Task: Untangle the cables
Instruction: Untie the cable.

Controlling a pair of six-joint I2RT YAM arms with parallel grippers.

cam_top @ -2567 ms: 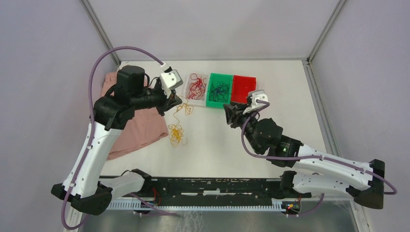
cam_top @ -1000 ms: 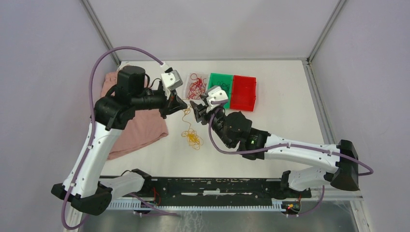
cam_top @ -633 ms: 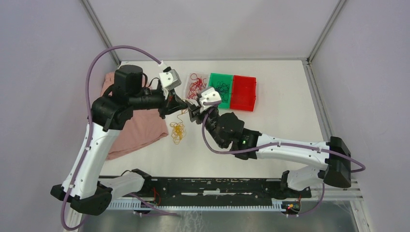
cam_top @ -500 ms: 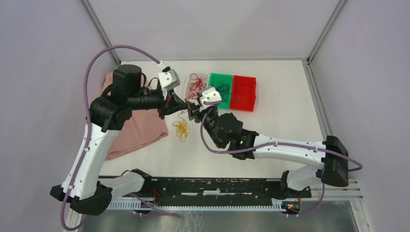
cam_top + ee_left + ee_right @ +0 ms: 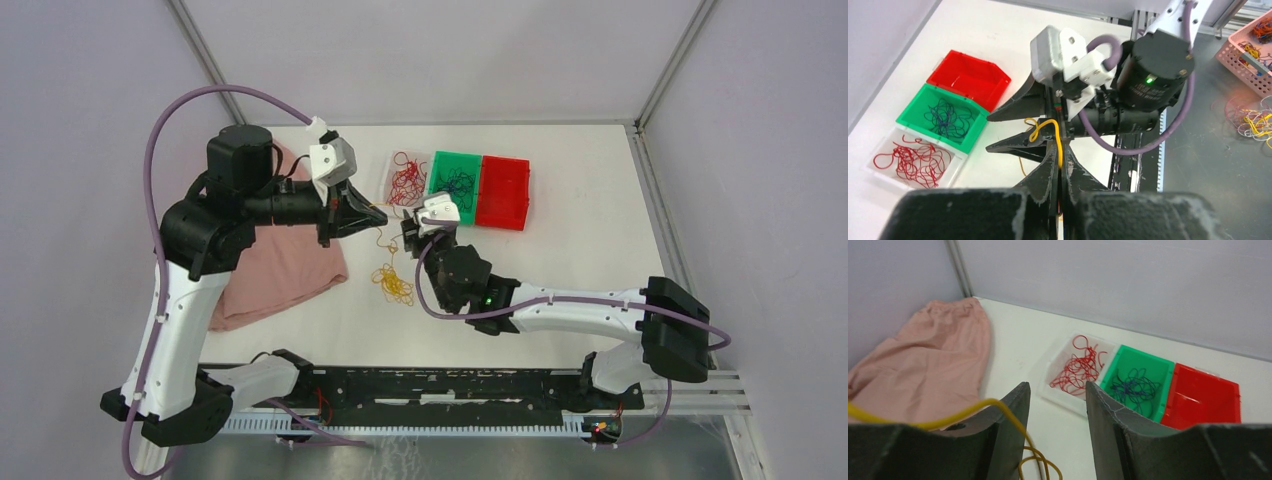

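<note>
**A:** So, where is the yellow cable?

**B:** It is pinched in the left tool, whose jaws are pressed together on it. From that pinch the strand runs rightward, straight into the right tool.

**A:** Has the right one got it?

**B:** Not by the look of it. Its jaws stand spread, with the strand draped over one finger and dropping through the gap.

**A:** And the rest?

**B:** The yellow tangle sits on the near side of both tools, between them and a little closer to the right arm. It dangles above the counter. Red cables are in the clear tray and dark cables are in the green bin, both just beyond the tools.

**A:** What does the next move turn on?

**B:** I'd say the short stretch between the tools. Its long axis runs left to right and crosses the right tool's gap. Closing there and drawing the tools apart along that line should free a loop.
</note>
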